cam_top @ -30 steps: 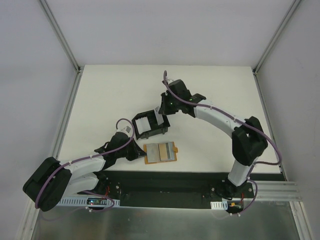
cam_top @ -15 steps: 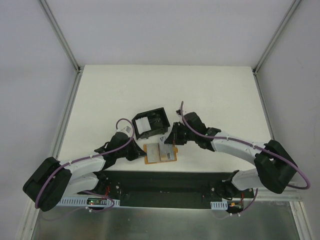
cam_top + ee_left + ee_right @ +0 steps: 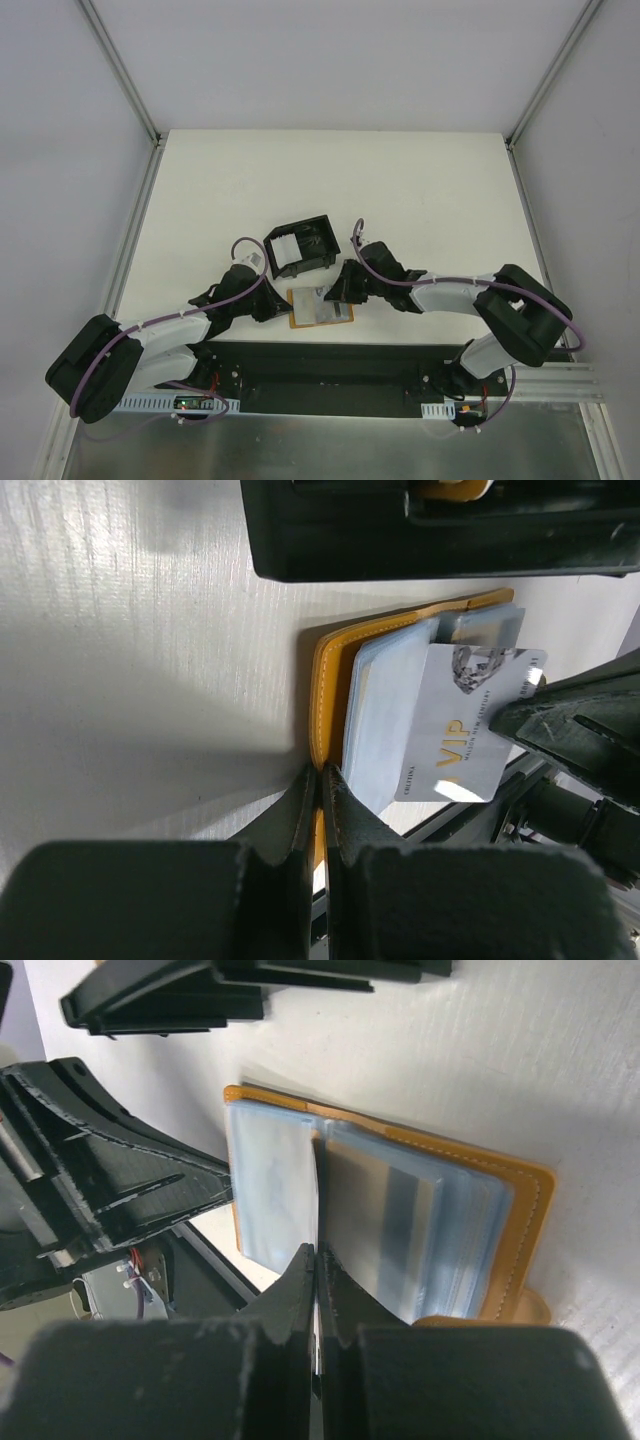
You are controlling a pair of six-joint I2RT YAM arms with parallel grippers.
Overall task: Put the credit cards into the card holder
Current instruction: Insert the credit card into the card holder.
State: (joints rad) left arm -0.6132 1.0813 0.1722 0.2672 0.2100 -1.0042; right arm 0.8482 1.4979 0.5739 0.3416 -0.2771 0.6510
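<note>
Two arms meet low over the near middle of the white table (image 3: pixel 430 190), the left from the near left, the right folded in from the near right. Just beyond them stands a black open box with a white ridged insert. Near of it, just beside, lies the orange wallet (image 3: pixel 318 306), opened flat with its clear sleeves up. A pale credit card (image 3: pixel 465 742) marked VIP sits askew on the sleeves, on its way in.

The left gripper (image 3: pixel 320 780) has its fingers pressed together at the wallet's left edge, pinning the cover. The right gripper (image 3: pixel 316 1255) also has its fingers together, tips at the centre fold. Whether they nip the card's edge or only push at it I cannot tell.

By my reading, the step in hand is working a card into the wallet. Next the right fingers need to push the card into a sleeve. They must then open and lift clear while the left holds the wallet down.

Only the left wrist view shows the card's printed face, with the right gripper at its end. The right wrist view shows the fold and sleeves instead. From above, the card is a pale patch, but the layout is plain.
</note>
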